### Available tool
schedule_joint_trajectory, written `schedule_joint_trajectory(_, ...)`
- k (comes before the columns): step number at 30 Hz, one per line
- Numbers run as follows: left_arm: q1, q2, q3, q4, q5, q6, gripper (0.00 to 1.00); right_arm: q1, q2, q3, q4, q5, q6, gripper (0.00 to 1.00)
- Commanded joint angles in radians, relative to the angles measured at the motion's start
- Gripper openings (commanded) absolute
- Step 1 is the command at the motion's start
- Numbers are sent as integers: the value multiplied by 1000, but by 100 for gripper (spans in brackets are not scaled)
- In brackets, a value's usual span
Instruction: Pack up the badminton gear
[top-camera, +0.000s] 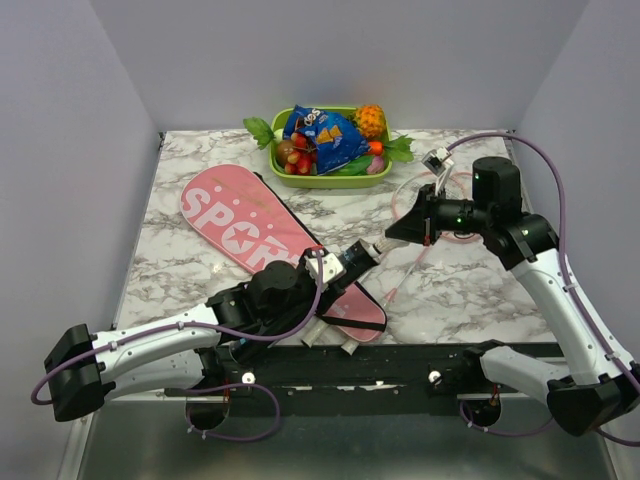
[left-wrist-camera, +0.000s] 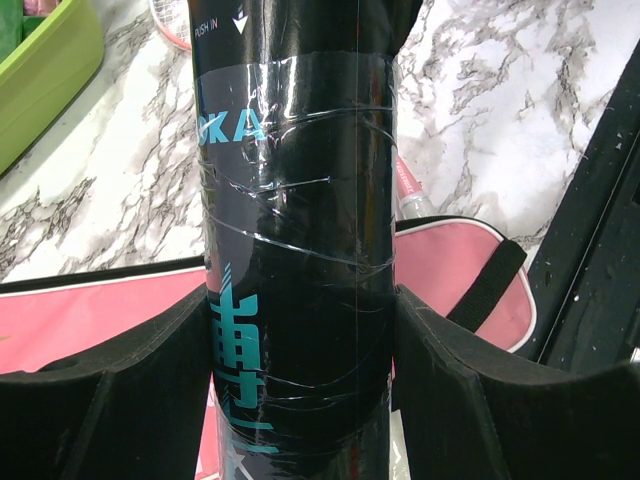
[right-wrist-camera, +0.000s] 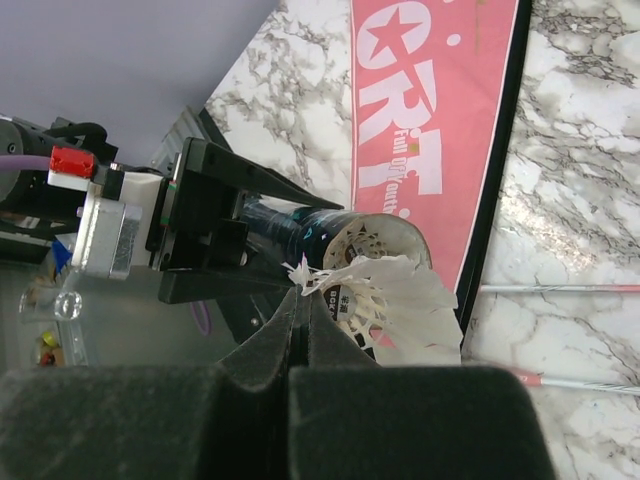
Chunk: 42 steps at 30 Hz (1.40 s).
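On the grey-veined marble tabletop (top-camera: 470, 290) lies the long pink racket-shaped fabric bag (top-camera: 235, 215) lettered SPORT. Just above its narrow end, the left tool (left-wrist-camera: 300, 310) has its jaws spread wide around a long black taped tube (left-wrist-camera: 300, 200). I'd guess it's steadying it so the open mouth faces the other arm. At that mouth the right tool (right-wrist-camera: 300, 305) is pinched tight on a white feathered shuttlecock (right-wrist-camera: 400, 300), probably to feed it in.
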Motion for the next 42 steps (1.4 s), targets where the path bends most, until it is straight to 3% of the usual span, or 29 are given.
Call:
schedule_joint_trajectory(1,-9,-33,25,99,38,4,0,14,-3,41,-45,48,-9,1)
schedule_joint_trajectory(6,-10,-43,19,93,36,-1,0,14,6,107,-96,135,-43,1)
schedule_joint_trajectory(15,-10,-82,9,67,15,-5,0,15,18,99,-76,111,-38,1)
schedule_joint_trajectory(23,-9,-73,12,90,9,-4,0,18,30,6,4,-14,32,1)
schedule_joint_trajectory(42,-12,-56,45,152,13,-9,0,171,61,-229,264,-61,223,1)
